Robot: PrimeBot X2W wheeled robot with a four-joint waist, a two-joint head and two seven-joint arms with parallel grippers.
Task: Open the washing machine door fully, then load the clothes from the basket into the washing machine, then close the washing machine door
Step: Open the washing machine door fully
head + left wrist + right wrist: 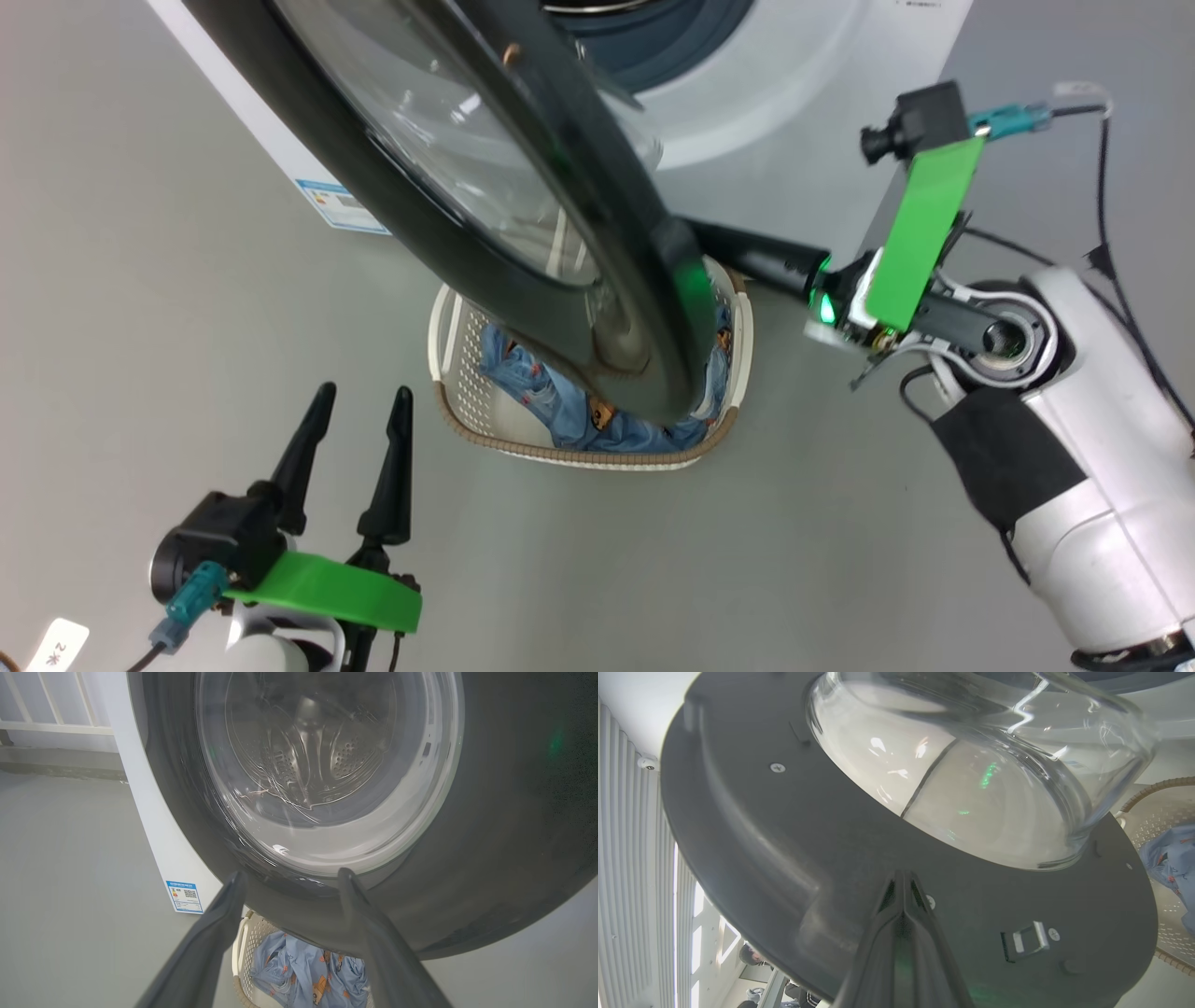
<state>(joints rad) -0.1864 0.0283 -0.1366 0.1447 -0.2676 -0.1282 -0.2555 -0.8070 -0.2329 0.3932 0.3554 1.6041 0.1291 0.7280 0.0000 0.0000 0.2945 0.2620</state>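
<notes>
We judge door-opening underway: washing machine door [644, 308] part-open, right gripper [902, 882] pinched shut against its inner face. Our left gripper [362, 392] wide, empty, near left. All clothes [551, 401] in basket [467, 411] under door; loading, closing left.

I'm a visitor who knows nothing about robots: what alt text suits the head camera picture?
A washing machine door with a black rim and glass bowl stands open from the washing machine, the shut right gripper meeting its edge. Beneath it a basket holds blue printed clothes; the left gripper is open at lower left.
</notes>
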